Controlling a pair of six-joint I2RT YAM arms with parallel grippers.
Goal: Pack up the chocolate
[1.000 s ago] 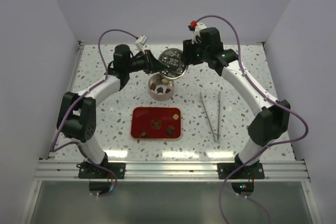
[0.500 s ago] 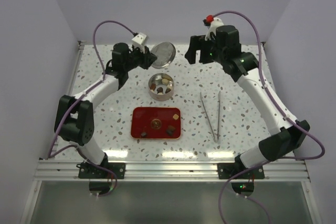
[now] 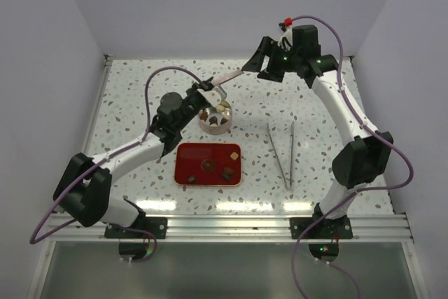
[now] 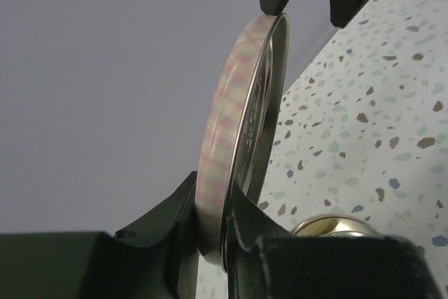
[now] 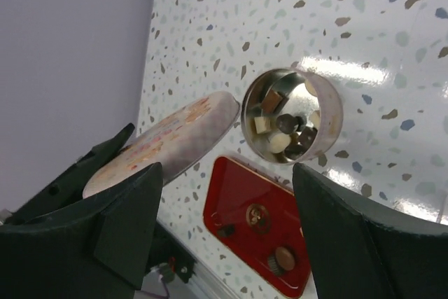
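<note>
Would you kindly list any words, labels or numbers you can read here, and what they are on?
None can be read.
The lid carries a pale printed pattern, too blurred to show any lettering.
The tin and red tray show no writing.

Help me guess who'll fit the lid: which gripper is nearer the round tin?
Left. The left gripper, shut on the lid, sits just behind-left of the round tin; the right gripper hangs open farther back-right.
</note>
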